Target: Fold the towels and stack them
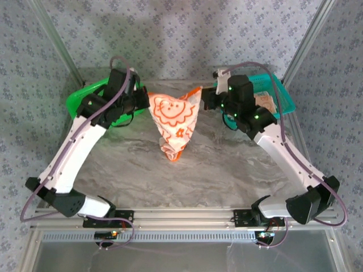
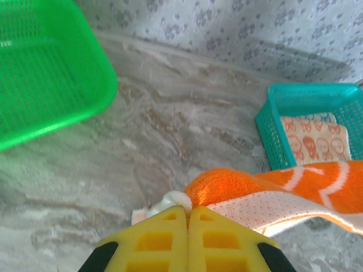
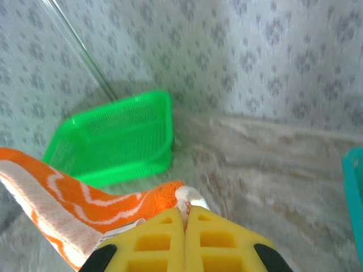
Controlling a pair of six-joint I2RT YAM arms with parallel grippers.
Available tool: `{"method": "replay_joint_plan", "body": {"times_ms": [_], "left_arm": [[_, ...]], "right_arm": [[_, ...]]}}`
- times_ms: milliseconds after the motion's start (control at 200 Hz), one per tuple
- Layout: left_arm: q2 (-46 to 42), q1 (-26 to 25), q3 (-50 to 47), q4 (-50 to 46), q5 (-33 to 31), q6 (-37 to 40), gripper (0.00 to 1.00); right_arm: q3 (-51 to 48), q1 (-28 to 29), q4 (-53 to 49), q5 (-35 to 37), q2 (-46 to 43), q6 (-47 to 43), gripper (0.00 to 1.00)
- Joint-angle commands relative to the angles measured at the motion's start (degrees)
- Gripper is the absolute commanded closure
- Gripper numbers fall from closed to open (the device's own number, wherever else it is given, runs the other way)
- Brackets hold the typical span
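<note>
This is a robotics lab cell, a staged test rig and not a home. A left arm (image 1: 79, 148) and a right arm (image 1: 282, 148) are bolted to aluminium rails (image 1: 181, 217) at the near edge of a marble-look tabletop (image 1: 227, 173). Metal frame posts (image 1: 57, 42) and patterned backdrop sheeting (image 1: 181, 34) close it in, with a green basket (image 1: 76, 102), a teal basket (image 1: 285, 95) and a cartoon-print towel (image 1: 173, 122) as props.
</note>
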Motion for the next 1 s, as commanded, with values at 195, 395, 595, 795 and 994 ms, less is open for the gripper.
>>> {"method": "replay_joint_plan", "body": {"times_ms": [195,395,595,795,994], "left_arm": [[10.1,3.2,24.3,-3.2,-2.3,10.0,1.0],[17.8,4.2,42.2,-8.6,-2.1,11.9,1.0],[16.2,3.5,43.8,-10.5,-0.6,10.6,1.0],[6.8,0.7,31.4,-7.5,-2.4,10.4,1.0],[-4.7,-3.0,17.1,-2.5,-3.6,8.6,1.0]], "right_arm": [[10.1,-4.3,5.6,-1.1,3.6,1.5,1.0],[14.5,-5.2,5.8,-0.6,4.7,0.2,1.0],[13.7,-4.5,6.0,-0.1,1.6,0.5,1.0],[9.5,-1.4,5.3,0.8,-4.1,0.0,1.0],[4.9,3.9,3.1,5.0,-11.4,-1.6,1.0]]}}
